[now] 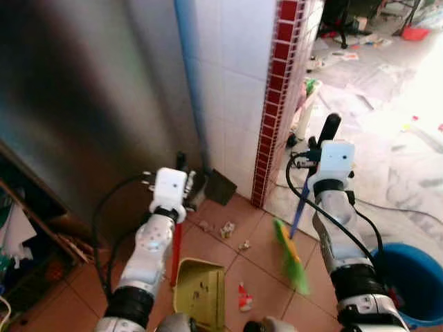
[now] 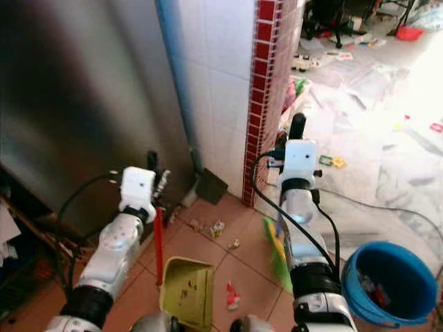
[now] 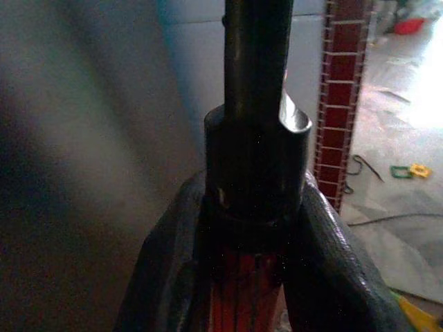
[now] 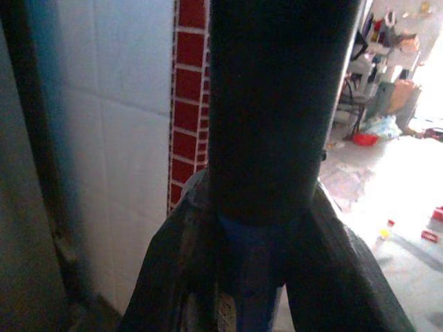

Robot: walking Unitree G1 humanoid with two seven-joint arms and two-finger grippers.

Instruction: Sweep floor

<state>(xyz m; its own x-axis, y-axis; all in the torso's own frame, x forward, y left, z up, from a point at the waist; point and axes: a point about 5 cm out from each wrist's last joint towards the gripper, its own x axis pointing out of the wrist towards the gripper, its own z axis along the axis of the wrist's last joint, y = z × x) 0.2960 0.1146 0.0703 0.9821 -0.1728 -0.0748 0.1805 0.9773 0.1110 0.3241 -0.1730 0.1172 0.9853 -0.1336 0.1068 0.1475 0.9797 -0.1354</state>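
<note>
A yellow-green dustpan rests on the terracotta tiles just in front of me, with some dirt in it. Its red handle stands upright, and my left gripper is shut on the handle's dark top; the fingers wrap it on both sides. My right gripper is shut on the broom's handle, just below its black grip. The green and yellow broom head is on the floor right of the dustpan. Crumpled paper bits and a red-and-white wrapper lie between broom and dustpan.
A steel cabinet fills the left. A white tiled wall with a red tile edge and a blue pipe stands ahead. A dark flat piece leans at the wall's foot. A blue bucket sits at right. Litter covers the bright floor beyond.
</note>
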